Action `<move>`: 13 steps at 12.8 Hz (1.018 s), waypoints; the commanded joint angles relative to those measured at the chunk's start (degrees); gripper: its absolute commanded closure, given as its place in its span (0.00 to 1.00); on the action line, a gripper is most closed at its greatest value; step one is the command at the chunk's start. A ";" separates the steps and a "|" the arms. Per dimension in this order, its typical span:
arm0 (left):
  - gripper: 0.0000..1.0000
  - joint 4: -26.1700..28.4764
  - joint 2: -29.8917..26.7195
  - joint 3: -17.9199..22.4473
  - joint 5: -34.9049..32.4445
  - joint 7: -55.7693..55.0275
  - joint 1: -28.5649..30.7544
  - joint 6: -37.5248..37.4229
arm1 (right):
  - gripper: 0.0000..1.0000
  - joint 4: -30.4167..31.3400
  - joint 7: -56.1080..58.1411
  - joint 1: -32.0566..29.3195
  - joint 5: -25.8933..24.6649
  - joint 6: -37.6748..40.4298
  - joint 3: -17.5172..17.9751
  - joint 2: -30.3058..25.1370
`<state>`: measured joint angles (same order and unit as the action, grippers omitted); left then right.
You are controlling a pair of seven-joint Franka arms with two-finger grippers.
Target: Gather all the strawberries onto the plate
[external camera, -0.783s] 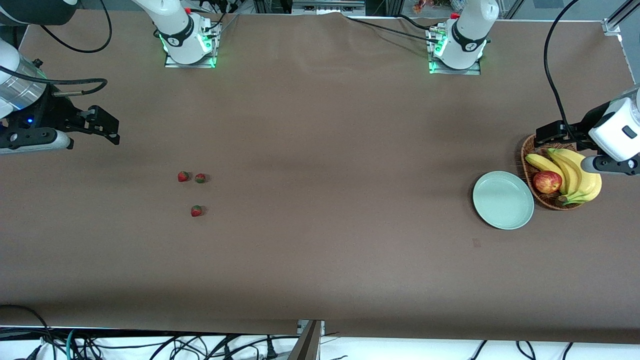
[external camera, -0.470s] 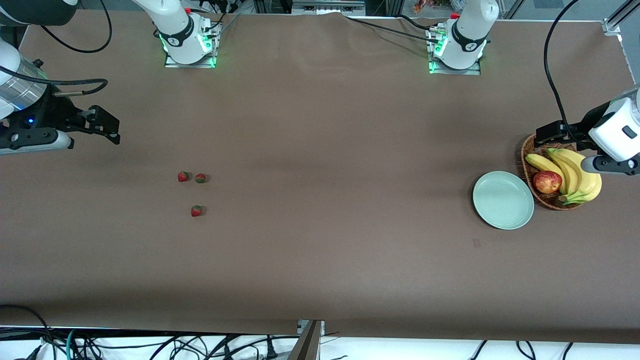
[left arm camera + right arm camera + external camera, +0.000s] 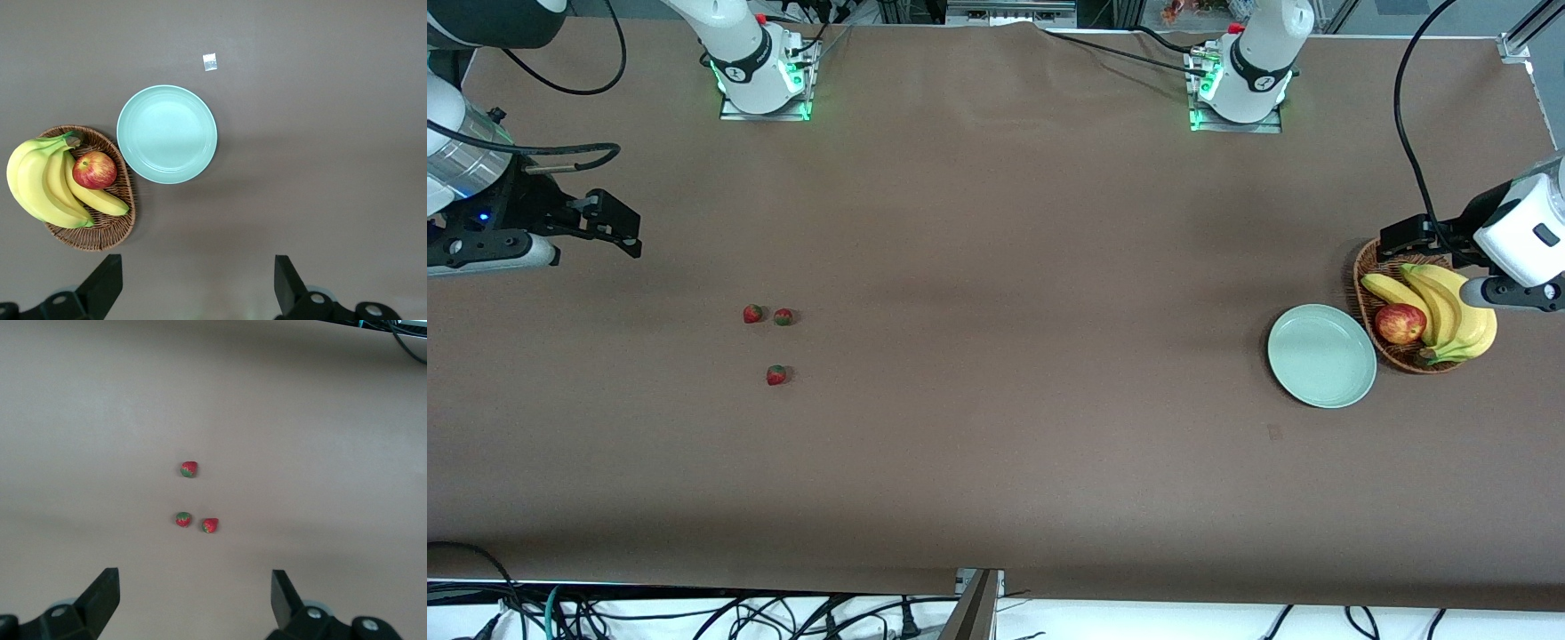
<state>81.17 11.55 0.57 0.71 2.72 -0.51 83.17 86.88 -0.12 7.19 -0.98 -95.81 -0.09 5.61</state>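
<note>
From across the table, the right gripper hangs spread, the three strawberries lying loose on the cloth nearby, probably its targets. The left gripper waits over the wicker basket.

Its wrist camera shows wide fingers and the bare mint plate touching that basket, handy for drop-offs.

The right wrist view frames all three berries between parted fingers.
</note>
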 commanded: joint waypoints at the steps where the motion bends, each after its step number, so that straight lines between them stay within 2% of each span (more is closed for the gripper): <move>1: 0.00 -1.72 0.57 -0.13 0.69 -0.43 -0.02 -0.82 | 0.00 -0.31 -0.32 -0.16 -0.60 0.19 0.00 0.37; 7: 0.00 -1.63 0.66 -0.13 0.34 0.01 -0.10 -0.82 | 0.00 -0.31 -0.14 -0.43 -2.62 0.63 -0.26 3.27; 12: 0.00 -1.72 1.01 0.05 0.17 0.09 0.07 -0.82 | 0.00 -0.31 -0.67 -1.92 0.53 -1.30 -0.87 5.02; 13: 0.00 -1.72 1.01 0.05 0.16 0.09 0.07 -0.82 | 0.00 -0.31 -0.76 -1.40 0.63 -1.57 -0.70 6.94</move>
<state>81.16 11.81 0.57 0.87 2.72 -0.53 83.18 87.07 -0.36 6.07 -1.51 -96.61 -1.41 10.38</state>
